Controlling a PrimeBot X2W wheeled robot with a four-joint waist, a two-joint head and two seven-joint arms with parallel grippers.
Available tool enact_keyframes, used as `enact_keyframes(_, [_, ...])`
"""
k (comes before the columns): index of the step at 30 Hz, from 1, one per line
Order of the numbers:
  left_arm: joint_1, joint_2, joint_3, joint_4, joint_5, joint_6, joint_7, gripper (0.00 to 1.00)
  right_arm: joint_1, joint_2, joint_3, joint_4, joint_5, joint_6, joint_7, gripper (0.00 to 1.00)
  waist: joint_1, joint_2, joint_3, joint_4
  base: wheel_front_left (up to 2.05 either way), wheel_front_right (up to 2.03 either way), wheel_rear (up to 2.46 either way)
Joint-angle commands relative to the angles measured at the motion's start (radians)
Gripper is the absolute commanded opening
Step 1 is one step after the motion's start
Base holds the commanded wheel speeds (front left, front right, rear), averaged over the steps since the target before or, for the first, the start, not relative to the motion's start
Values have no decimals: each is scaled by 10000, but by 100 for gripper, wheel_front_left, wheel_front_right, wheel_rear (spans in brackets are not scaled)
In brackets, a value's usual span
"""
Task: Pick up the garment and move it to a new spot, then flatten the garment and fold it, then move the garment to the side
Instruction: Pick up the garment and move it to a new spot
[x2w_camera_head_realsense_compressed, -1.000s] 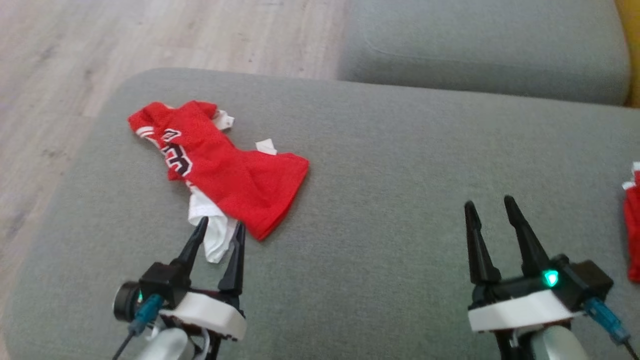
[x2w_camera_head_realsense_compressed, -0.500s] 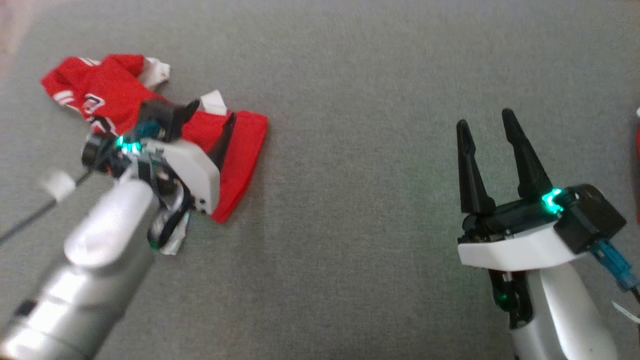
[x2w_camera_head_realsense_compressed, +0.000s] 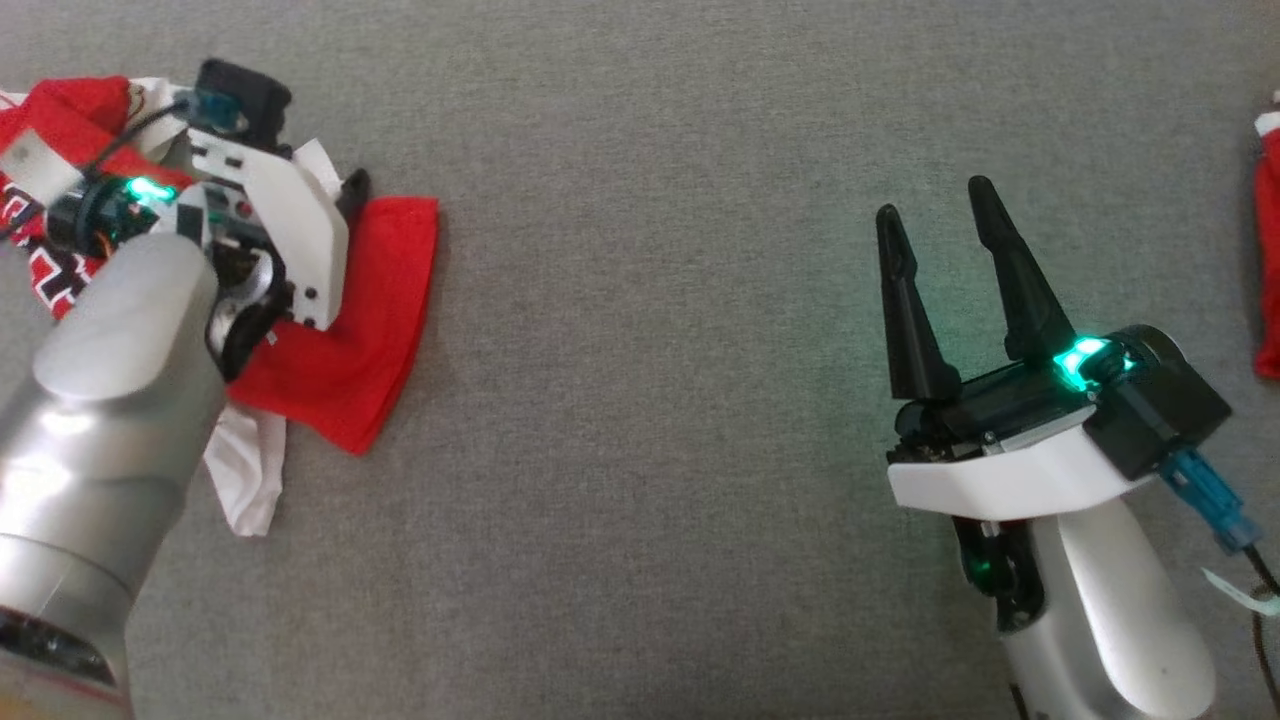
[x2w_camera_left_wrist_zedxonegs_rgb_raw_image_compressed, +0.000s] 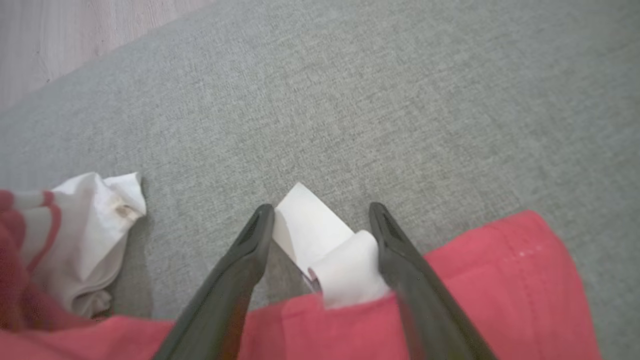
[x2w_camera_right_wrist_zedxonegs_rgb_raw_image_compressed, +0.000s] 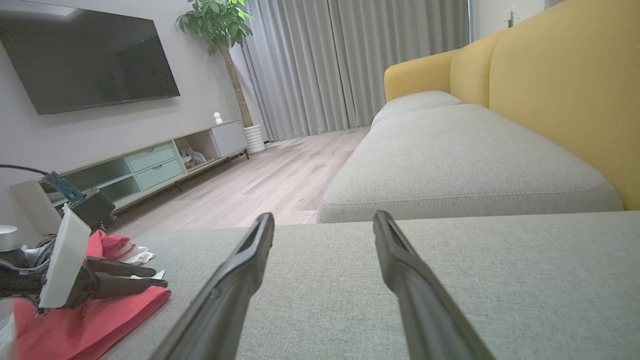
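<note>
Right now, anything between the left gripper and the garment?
Nothing visible. The left gripper is open, right at the edge of the red garment on the grey cushion. Its fingers stand either side of a white flap at that edge.

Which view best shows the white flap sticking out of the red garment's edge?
Left wrist view: the white flap lies close up between the fingers of the open left gripper. The head view shows a corner beside the wrist; the right wrist view, a distant sliver.
</note>
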Motion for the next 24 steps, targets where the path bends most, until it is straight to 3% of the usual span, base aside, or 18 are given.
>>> enact_keyframes(1, [-174,363,258,122,-79,6,218,100,-125,-20,239,-299,84,-7,-107,100,0,0,-14,-25,0,0,0])
enact_keyframes(4, [-159,296,208,525,-197,2,645,100,-104,-20,180,-256,103,-7,-107,100,0,0,-94,-49,0,0,0])
enact_keyframes(5, [-127,266,201,648,-264,-5,820,74,-92,-20,157,-232,108,-7,-107,100,0,0,-145,-44,0,0,0])
enact_keyframes(6, [-99,243,183,740,-315,-16,971,15,-76,-20,136,-208,111,-7,-107,100,0,0,-196,-35,0,0,0])
enact_keyframes(7, [-67,224,179,810,-371,-26,1080,0,-56,-20,118,-188,114,-7,-107,100,0,0,-252,-24,0,0,0])
enact_keyframes(13, [5,137,291,787,-490,30,467,0,66,-20,14,-57,147,-7,-107,100,0,0,-634,88,0,0,0])
enact_keyframes(20, [-310,-221,726,-309,-581,-157,-2649,0,182,-20,46,134,234,-7,-107,100,0,0,-1125,43,0,0,0])
enact_keyframes(24, [-598,-351,650,-1251,-402,-235,-3904,0,307,-20,35,196,340,-7,-107,100,0,0,-1402,-126,0,0,0])
